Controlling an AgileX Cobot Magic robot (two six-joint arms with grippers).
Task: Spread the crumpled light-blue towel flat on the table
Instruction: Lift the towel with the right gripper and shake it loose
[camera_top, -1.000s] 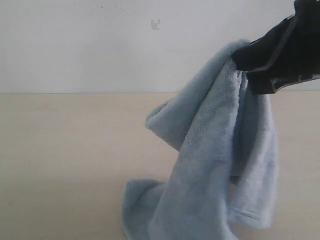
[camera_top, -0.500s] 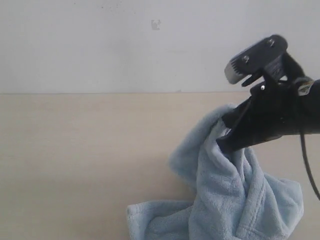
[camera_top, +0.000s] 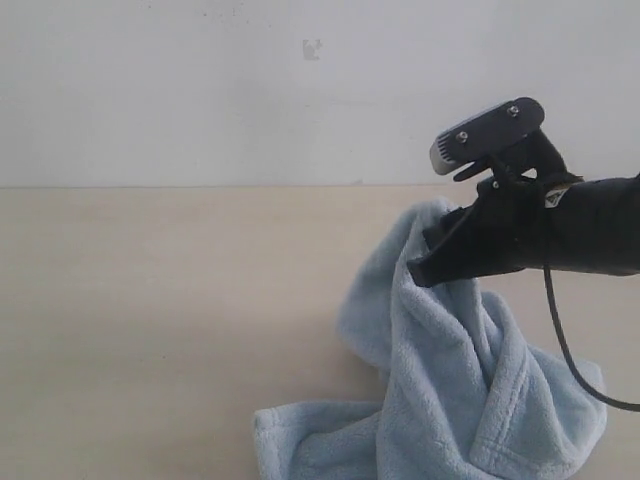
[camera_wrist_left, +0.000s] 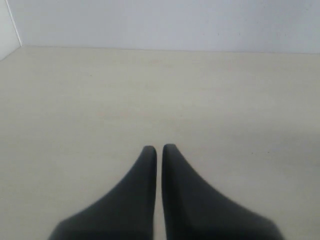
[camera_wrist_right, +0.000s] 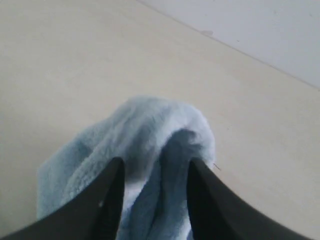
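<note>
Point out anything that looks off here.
The pale light-blue fluffy terry towel is not flat: it stands in a crumpled peak between the parted jaws of the right gripper, the rest heaped on the beige table. Nothing spilled or damaged.

The right arm (camera_top: 590, 235) reaches into the exterior view from 3 o'clock. Its black right gripper (camera_top: 422, 268) is angled down toward 8 o'clock. The wrist camera (camera_top: 487, 135) sits at 12 o'clock above the wrist, and a cable (camera_top: 560, 330) loops away toward 5 o'clock. Its two fingers (camera_wrist_right: 112, 195) stand parted. The left gripper (camera_wrist_left: 159, 149), seen only from its own wrist, is closed tip to tip, with a hairline seam between the two halves.
</note>
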